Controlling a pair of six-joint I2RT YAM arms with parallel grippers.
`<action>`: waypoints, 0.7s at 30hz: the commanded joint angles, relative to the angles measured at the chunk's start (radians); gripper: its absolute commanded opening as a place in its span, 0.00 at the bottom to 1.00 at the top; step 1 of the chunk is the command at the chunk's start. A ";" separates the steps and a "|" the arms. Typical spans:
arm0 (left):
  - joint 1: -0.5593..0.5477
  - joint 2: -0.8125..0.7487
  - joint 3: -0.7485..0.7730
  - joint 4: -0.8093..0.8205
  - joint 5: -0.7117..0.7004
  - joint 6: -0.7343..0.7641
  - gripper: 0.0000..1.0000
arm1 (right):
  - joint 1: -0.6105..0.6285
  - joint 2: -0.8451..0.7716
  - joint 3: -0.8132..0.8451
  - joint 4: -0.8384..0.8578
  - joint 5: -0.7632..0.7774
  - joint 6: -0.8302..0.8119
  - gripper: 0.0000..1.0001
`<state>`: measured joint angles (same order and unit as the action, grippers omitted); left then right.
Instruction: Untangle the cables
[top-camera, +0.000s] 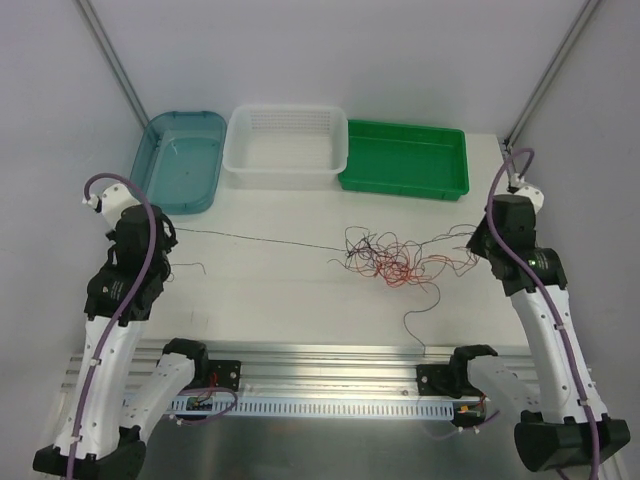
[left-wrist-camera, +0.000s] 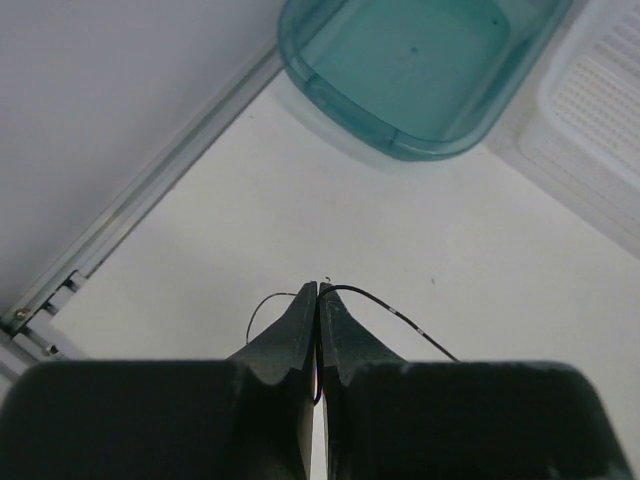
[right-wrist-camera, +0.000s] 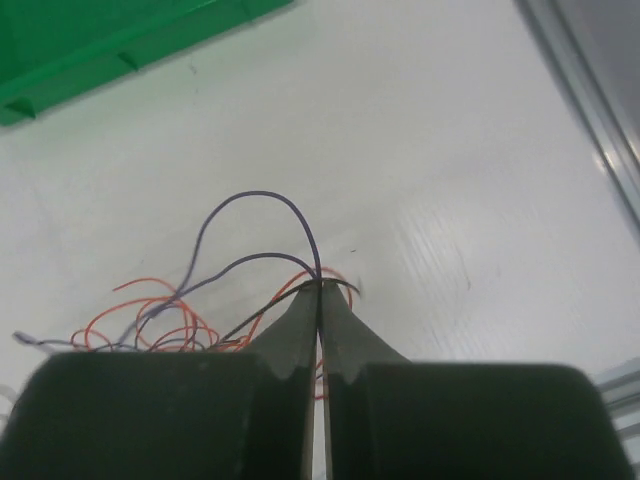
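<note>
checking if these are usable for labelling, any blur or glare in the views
Top view: even, soft light, but the wires are hair-thin and barely resolved. Left wrist: dark foreground looks soft, teal tray clearer. Right wrist: green tray blurred, mild sheen on the table.

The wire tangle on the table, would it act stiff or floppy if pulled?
Probably floppy and very light: the wires lie in loose curls. Pulling likely drags the whole clump, since strands cross each other. They may slip, being hair-thin in the right pincer.
</note>
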<state>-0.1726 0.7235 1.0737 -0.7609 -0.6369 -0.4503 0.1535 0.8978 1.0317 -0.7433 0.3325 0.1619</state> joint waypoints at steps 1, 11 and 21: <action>0.093 0.002 0.008 -0.005 -0.078 0.064 0.00 | -0.101 -0.003 0.059 -0.082 -0.048 -0.048 0.01; 0.153 0.004 -0.154 0.132 0.331 0.153 0.00 | -0.051 0.055 -0.010 -0.012 -0.431 -0.084 0.27; 0.153 -0.079 -0.383 0.336 0.829 0.245 0.00 | 0.527 0.116 -0.101 0.200 -0.122 0.070 0.58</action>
<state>-0.0246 0.6888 0.7227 -0.5400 0.0166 -0.2653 0.5938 1.0000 0.9222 -0.6731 0.0986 0.1665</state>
